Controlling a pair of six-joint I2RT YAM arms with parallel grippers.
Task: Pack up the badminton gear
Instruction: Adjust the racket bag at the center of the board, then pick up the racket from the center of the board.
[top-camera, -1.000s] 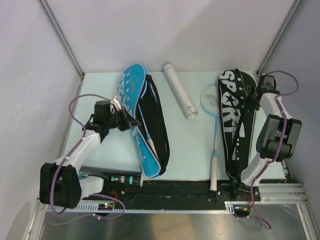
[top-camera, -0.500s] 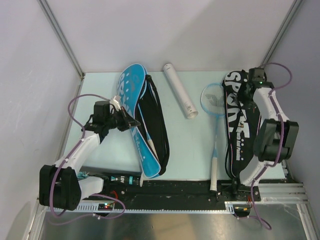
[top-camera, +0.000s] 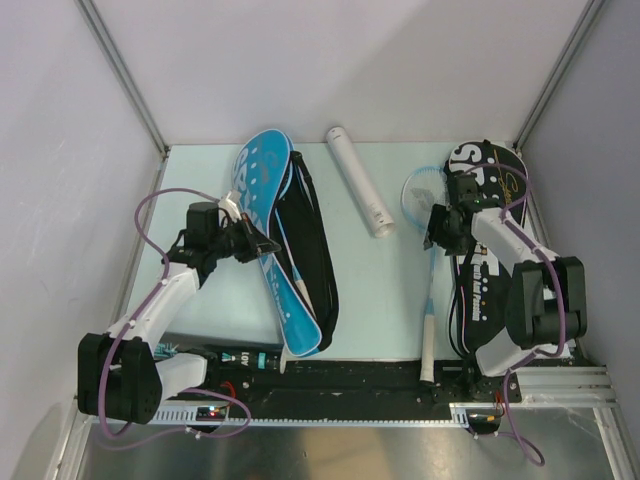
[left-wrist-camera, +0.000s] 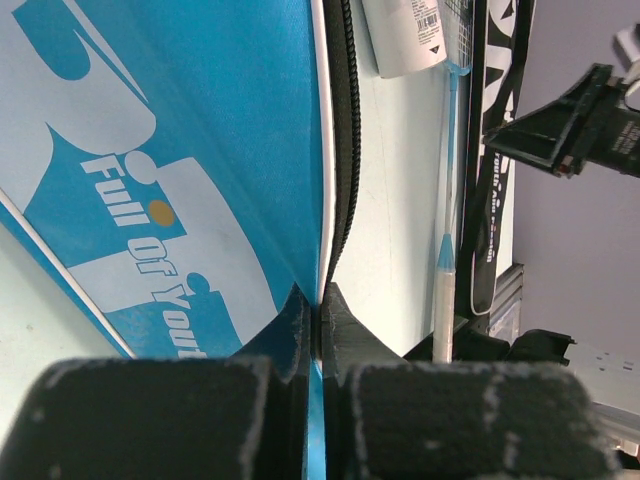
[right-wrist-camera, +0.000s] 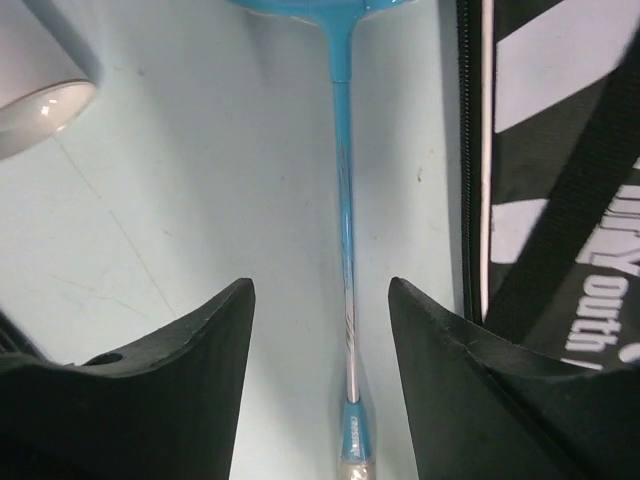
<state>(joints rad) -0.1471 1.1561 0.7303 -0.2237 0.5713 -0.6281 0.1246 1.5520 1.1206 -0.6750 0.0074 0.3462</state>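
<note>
My left jaws are pinched tight on the long edge of the blue cover, which lies at about ten o'clock on the counter. The white tube sits toward twelve. At three o'clock my right jaws stand spread with the shaft of the light-blue racket between them. The black cover lies just beside it.

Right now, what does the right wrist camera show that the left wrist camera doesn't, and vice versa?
Right wrist only: the right gripper open, with the racket shaft lying between its fingers in view. Left wrist only: the left gripper shut on the edge of the blue cover. Both: the racket shaft, the white tube and the black cover.
</note>
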